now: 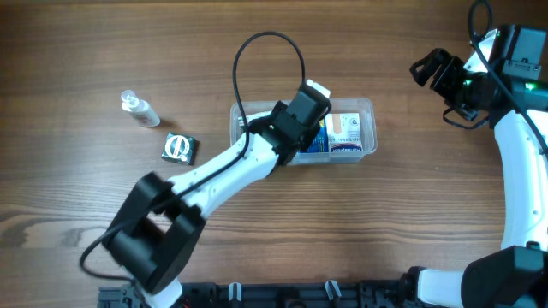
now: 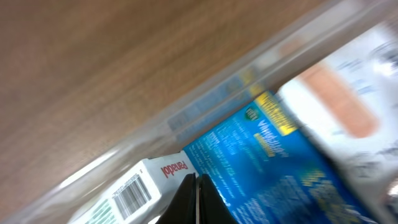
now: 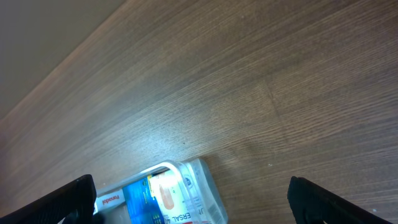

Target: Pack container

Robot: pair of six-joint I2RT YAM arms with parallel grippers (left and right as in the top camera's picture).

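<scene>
Well, the wooden table (image 1: 68, 51) fills most of every view and I can see little of the room beyond it. At 10 o'clock from the table's centre a small clear bottle (image 1: 139, 109) lies on its side, and a dark packet (image 1: 179, 148) sits near it, towards 9 o'clock. My left arm reaches up from 7 o'clock. The left gripper (image 2: 195, 198) hangs over the container (image 1: 366, 106), fingers pressed together with nothing between them. That clear tub stands just past centre, towards 1 o'clock. It holds a white Panadol box (image 2: 158, 180), a blue box (image 2: 261, 162) and a white plaster box (image 2: 348, 106) side by side. The arm covers the tub's left half from above, and the left wrist view is blurred, so I cannot read most of the print. At 2 o'clock, well apart, the right gripper (image 1: 438, 73) hovers with its fingers spread wide and empty.
</scene>
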